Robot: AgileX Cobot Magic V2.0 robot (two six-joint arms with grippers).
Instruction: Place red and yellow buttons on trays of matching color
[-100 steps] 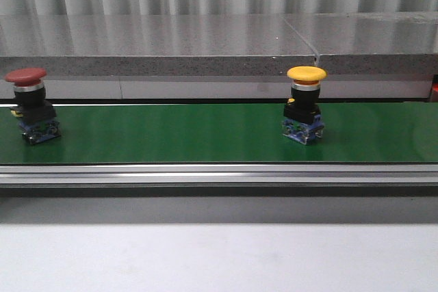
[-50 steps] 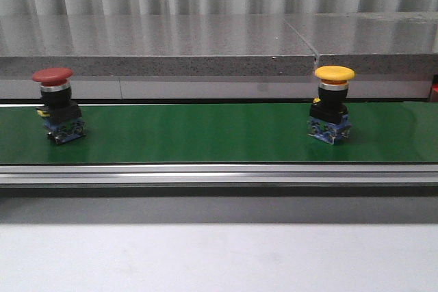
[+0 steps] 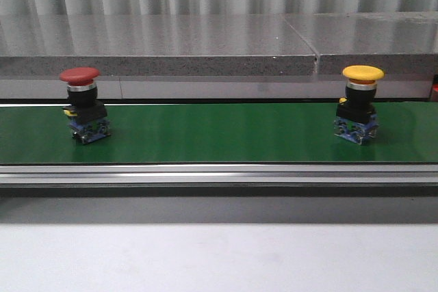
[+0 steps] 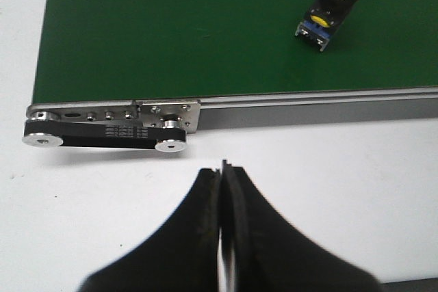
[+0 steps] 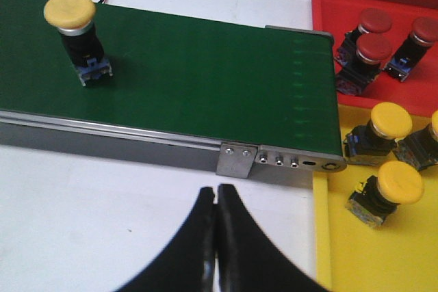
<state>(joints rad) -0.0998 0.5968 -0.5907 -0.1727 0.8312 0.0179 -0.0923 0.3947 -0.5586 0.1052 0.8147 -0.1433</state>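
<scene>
You have buttons sorted already: three red ones in the red tray [image 5: 328, 5], three yellow in the yellow tray [image 5: 342, 251], right side of the right wrist view. Left to place: the red button [image 3: 82, 104] at the front view's left and the yellow button [image 3: 359, 104] at its right, both upright on the green belt [image 3: 219, 135]. Your left gripper [image 4: 222, 169] and right gripper [image 5: 217, 193] are closed, empty, off the belt.

Both buttons sit further right on the green belt [image 3: 219, 135] than in the earlier front views. The red button [image 3: 83, 104], near the front view's left edge a second ago, is now clear of that edge, upright. The yellow button [image 3: 358, 103] has gone from right of centre to near the front view's right side, also upright; the spacing between the two looks about the same.
</scene>
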